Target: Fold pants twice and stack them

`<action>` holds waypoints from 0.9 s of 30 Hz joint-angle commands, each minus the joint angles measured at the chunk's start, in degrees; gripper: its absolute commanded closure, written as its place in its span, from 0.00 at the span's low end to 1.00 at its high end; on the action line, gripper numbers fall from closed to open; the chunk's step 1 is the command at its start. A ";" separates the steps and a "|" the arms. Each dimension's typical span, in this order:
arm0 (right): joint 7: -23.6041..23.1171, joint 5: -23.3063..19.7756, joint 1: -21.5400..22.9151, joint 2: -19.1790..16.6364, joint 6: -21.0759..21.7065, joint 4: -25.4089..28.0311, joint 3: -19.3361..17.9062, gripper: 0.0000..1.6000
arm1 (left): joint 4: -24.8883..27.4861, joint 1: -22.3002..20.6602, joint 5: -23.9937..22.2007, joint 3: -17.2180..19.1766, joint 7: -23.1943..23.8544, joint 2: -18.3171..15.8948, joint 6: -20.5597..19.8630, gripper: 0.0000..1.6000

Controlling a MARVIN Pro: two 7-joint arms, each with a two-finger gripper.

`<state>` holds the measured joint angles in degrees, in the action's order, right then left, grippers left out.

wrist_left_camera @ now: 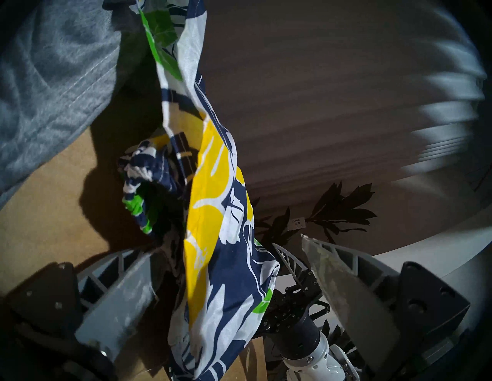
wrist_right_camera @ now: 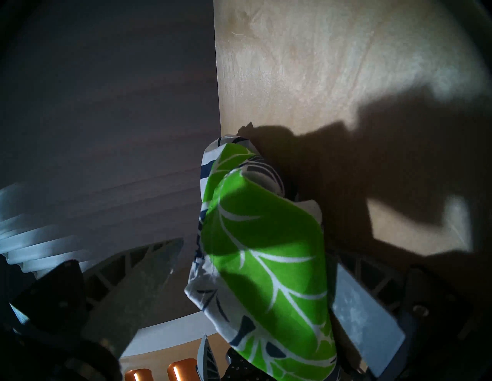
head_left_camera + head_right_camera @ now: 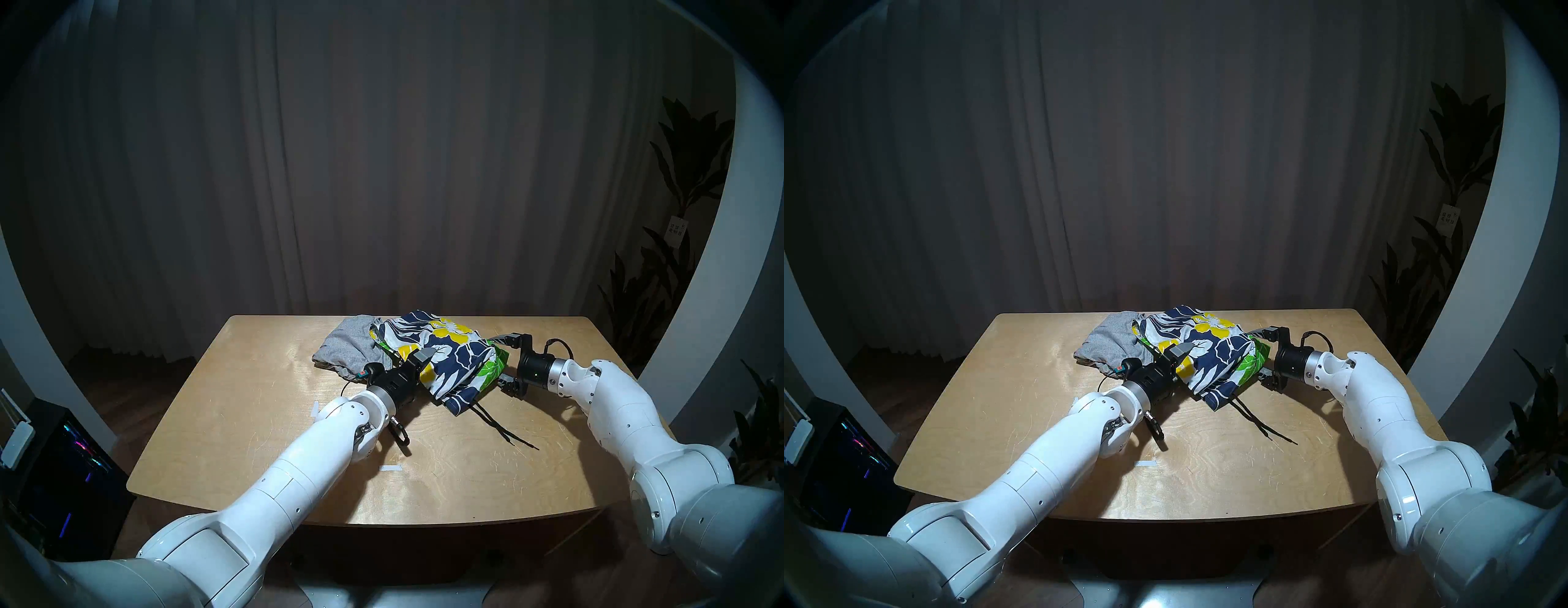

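Wooden table (image 3: 263, 424) bears grey shorts (image 3: 345, 344) and floral shorts (image 3: 449, 361).

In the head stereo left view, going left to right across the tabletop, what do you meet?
Grey shorts → left gripper, jaws open around the floral cloth → floral shorts → right gripper, jaws open at the cloth's right edge. The black drawstring trails nearer, so it is left out of the order.
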<state>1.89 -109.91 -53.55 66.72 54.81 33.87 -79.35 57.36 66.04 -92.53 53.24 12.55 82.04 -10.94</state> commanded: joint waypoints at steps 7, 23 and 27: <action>-2.83 3.96 5.51 2.71 -1.11 -3.26 3.13 0.00 | -3.12 -4.03 1.44 -1.61 -9.90 1.58 -0.80 0.00; -7.82 7.13 7.26 3.51 -1.14 -6.93 5.64 0.07 | -7.70 -6.35 0.50 -1.23 -10.57 3.60 -1.97 0.00; -8.20 7.39 7.28 3.69 -1.13 -6.94 5.80 0.06 | -10.46 -7.68 0.88 -1.45 -10.56 4.59 -1.87 0.00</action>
<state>-4.94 -102.55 -47.30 69.68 53.22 26.34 -73.67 51.89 59.35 -91.87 51.95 2.24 85.78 -13.01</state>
